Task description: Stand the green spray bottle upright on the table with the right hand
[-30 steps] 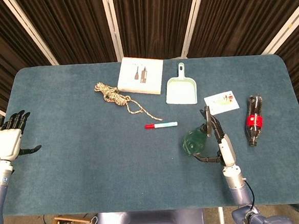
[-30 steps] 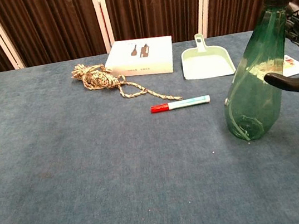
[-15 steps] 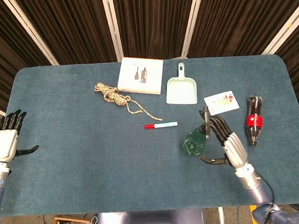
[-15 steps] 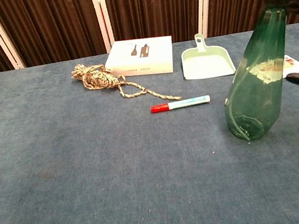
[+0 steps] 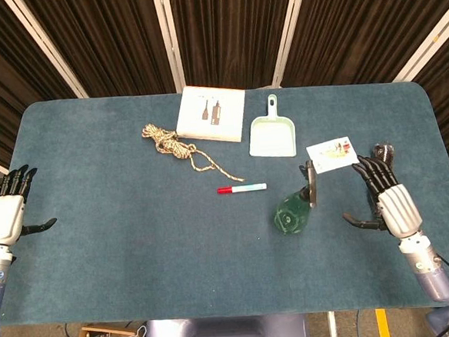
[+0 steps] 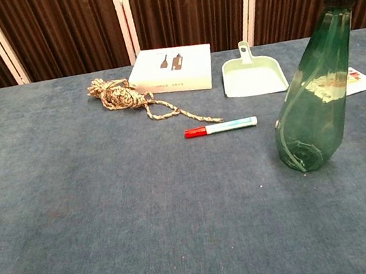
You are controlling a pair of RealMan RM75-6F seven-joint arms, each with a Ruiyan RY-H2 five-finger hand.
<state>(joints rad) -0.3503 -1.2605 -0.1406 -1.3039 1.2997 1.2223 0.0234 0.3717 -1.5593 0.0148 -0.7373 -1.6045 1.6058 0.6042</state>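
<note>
The green spray bottle (image 5: 293, 214) stands upright on the blue table (image 5: 122, 245), right of centre, with its black nozzle on top; the chest view shows the same green spray bottle (image 6: 312, 100) free of any hand. My right hand (image 5: 387, 198) hovers to the bottle's right, a clear gap away, fingers spread and holding nothing. It is outside the chest view. My left hand (image 5: 6, 216) is at the table's left edge, fingers apart and holding nothing.
A red-capped marker (image 5: 241, 188) lies left of the bottle. Behind are a rope bundle (image 5: 173, 145), a white box (image 5: 211, 113), a pale green dustpan (image 5: 273, 136) and a printed card (image 5: 332, 153). A dark soda bottle (image 5: 384, 154) is mostly hidden behind my right hand.
My right hand has let go of the spray bottle and moved away to the right, out of the chest view. The bottle stays standing. The left hand drifted slightly.
</note>
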